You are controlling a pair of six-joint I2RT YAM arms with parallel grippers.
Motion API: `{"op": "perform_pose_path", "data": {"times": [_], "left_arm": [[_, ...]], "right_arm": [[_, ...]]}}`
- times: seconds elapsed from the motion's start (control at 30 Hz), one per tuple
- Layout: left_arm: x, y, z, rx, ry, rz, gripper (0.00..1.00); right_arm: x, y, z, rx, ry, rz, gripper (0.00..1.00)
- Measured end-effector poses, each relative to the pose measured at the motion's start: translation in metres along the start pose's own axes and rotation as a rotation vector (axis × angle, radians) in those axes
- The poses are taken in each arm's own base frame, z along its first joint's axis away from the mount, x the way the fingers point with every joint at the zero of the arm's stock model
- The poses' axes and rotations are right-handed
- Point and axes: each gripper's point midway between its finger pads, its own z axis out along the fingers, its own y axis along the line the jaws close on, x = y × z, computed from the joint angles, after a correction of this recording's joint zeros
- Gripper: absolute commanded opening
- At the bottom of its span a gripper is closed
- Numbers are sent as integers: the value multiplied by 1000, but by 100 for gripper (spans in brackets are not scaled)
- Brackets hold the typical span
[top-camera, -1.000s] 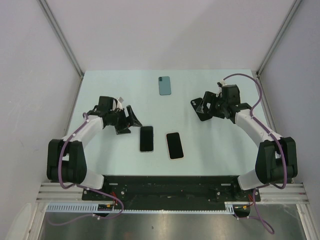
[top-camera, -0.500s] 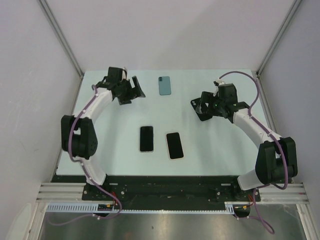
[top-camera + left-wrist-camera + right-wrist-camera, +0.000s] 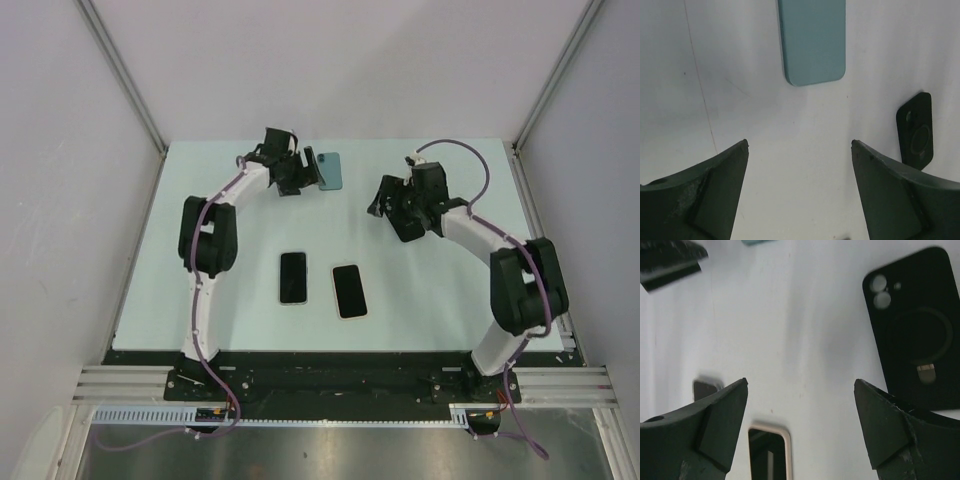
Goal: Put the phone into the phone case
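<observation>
Top external | left tool (image 3: 310, 172) moved up beside teal phone (image 3: 332, 172), jaws apart | right tool (image 3: 388, 210) spread, empty

The table (image 3: 450, 290) is showing pale mint; the phone (image 3: 333, 172) at twelve o'clock is showing plain teal, the phone case (image 3: 912, 335) at two o'clock black with a ring.

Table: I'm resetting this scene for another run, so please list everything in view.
table: one, pale green, under everything
left phone: one, black screen, white rim, mid-table
right phone: one, black screen, pinkish rim, beside the first
black case: one, black, ring on its back, below the right gripper
teal phone or case: one, teal, far middle; cannot tell which
left gripper: one, dark, open, just short of the teal item
right gripper: one, dark, open, empty
</observation>
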Motion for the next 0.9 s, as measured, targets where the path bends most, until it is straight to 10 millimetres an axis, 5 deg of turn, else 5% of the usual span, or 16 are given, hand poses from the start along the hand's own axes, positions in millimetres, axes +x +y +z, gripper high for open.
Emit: {"op": "perform_pose_path", "data": {"times": [0.13,0.23,0.37,0.57,0.7,0.9], "left_arm": [[-2,-1,21,58,-7,-47,74],[-12,-5,33,114,-31,-87,40],[-30,-8,52,180,-74,-133,31],[-31,9,81,203,-77,-231,30],[-39,14,85,208,-89,-269,31],[-61,6,78,236,-134,-272,36]], "right_arm": [[-22,-6,42,-21,-56,94,67],[-35,-11,72,-40,-89,164,46],[-50,-19,114,-52,-114,248,38],[-89,-17,171,-83,-157,297,37],[-111,-12,192,-94,-189,314,39],[-113,-6,219,-88,-190,332,45]]}}
